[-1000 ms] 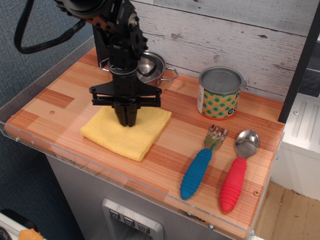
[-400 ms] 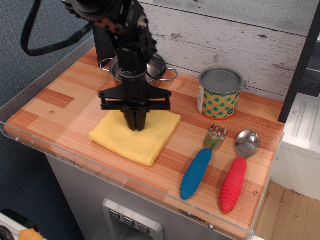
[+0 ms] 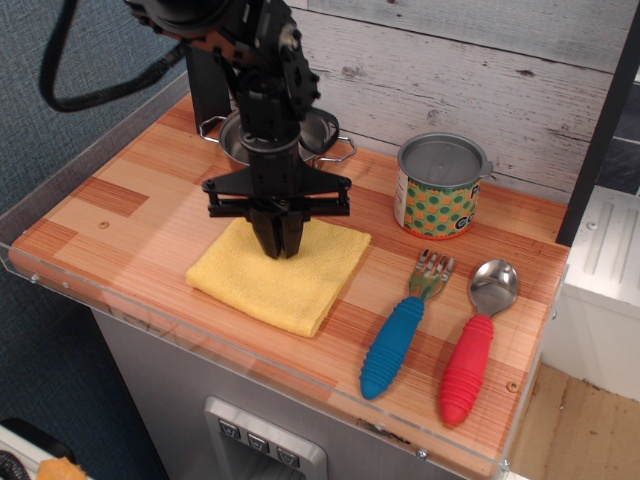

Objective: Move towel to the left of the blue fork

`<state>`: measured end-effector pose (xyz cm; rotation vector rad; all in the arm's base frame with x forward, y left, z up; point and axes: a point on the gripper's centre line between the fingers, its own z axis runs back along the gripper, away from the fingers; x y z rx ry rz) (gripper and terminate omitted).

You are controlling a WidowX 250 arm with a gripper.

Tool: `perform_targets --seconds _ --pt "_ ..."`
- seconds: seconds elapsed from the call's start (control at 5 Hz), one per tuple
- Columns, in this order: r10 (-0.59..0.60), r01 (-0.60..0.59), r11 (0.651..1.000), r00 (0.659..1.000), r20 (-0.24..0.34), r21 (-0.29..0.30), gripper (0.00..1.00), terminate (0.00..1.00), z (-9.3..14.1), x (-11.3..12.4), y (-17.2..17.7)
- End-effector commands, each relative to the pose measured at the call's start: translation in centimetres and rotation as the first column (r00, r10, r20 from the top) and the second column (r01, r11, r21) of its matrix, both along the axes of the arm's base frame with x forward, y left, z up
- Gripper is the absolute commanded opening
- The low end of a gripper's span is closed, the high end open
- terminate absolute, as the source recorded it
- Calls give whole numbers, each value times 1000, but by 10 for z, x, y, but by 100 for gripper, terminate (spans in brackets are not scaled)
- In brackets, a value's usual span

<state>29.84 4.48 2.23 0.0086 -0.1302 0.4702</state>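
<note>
The yellow towel (image 3: 262, 285) lies flat on the wooden tabletop (image 3: 110, 195), left of centre. My gripper (image 3: 282, 252) points straight down onto the towel's rear middle, and its fingers are together, pressing on the cloth. The blue fork (image 3: 394, 346) lies to the right of the towel, handle toward the front edge and tines pointing back. A short strip of bare wood separates the towel's right corner from the fork.
A red-handled spoon (image 3: 468, 368) lies just right of the fork. A green dotted can (image 3: 440, 187) stands behind the fork. A small metal pot (image 3: 322, 135) sits behind my arm by the wall. A clear plastic rim (image 3: 150, 330) runs along the table's front.
My gripper has slid to the right with the towel under it, bringing the towel closer to the blue fork. The fork, spoon and can have not moved.
</note>
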Motion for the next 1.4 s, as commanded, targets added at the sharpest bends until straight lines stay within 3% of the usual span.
perform_targets --seconds 0.0,0.4,0.8,1.2 --pt "23 -25 999 998 61 26 100 0 27 5 13" --pt "51 -50 999 992 113 -5 100 0 62 3 18" --pt "137 -138 990 987 84 7 100 0 84 -13 44" --pt "183 -187 982 976 114 18 100 0 112 -16 64"
